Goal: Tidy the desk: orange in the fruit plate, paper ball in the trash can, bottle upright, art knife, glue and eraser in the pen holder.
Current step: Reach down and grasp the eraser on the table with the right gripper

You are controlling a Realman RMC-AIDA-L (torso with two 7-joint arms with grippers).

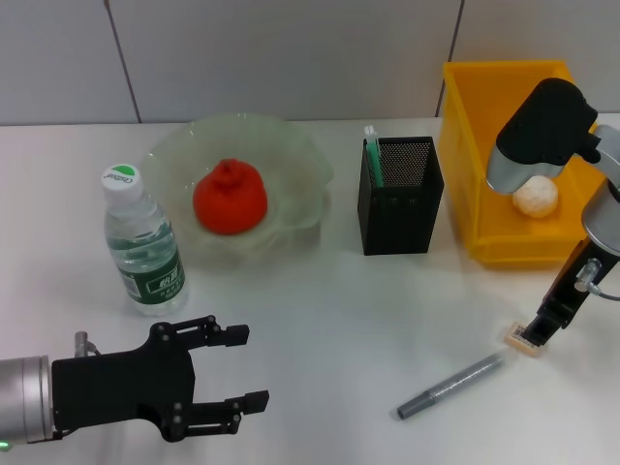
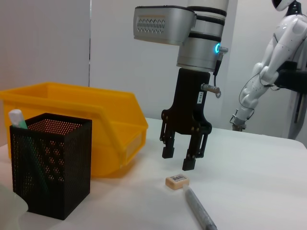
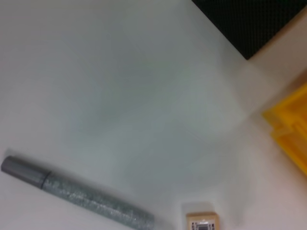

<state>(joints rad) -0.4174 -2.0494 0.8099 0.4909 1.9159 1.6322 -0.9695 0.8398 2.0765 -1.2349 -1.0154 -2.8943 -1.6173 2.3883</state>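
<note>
My right gripper (image 1: 536,331) (image 2: 178,159) hangs open just above the small tan eraser (image 1: 522,340) (image 2: 177,181) (image 3: 203,223), without touching it. The grey art knife (image 1: 450,385) (image 2: 199,212) (image 3: 76,194) lies on the table beside the eraser. The orange (image 1: 230,199) sits in the clear fruit plate (image 1: 291,145). The water bottle (image 1: 145,247) stands upright. A green glue stick (image 1: 372,155) (image 2: 17,119) stands in the black mesh pen holder (image 1: 400,194) (image 2: 50,170). The paper ball (image 1: 536,197) lies in the yellow bin (image 1: 465,126) (image 2: 96,124). My left gripper (image 1: 247,368) is open near the table's front left.
The pen holder stands between the fruit plate and the yellow bin. White table surface stretches between my two grippers. In the left wrist view another white robot (image 2: 268,67) stands in the background beyond the table.
</note>
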